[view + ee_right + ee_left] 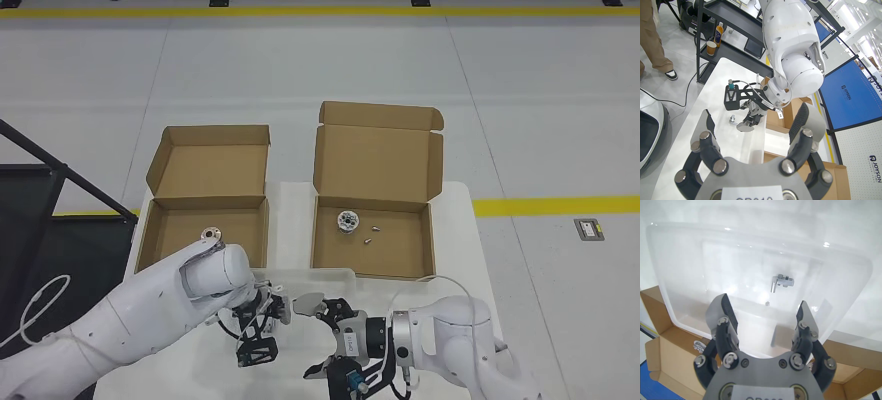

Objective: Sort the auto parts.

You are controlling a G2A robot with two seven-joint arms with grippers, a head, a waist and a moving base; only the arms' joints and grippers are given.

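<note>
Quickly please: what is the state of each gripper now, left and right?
Left gripper: open, holding nothing.
Right gripper: open, holding nothing.

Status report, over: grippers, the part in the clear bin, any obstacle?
Left gripper open above clear bin. Right gripper open, empty, alongside. Metal bracket loose in bin, ungrasped. No obstacle over it.
</note>
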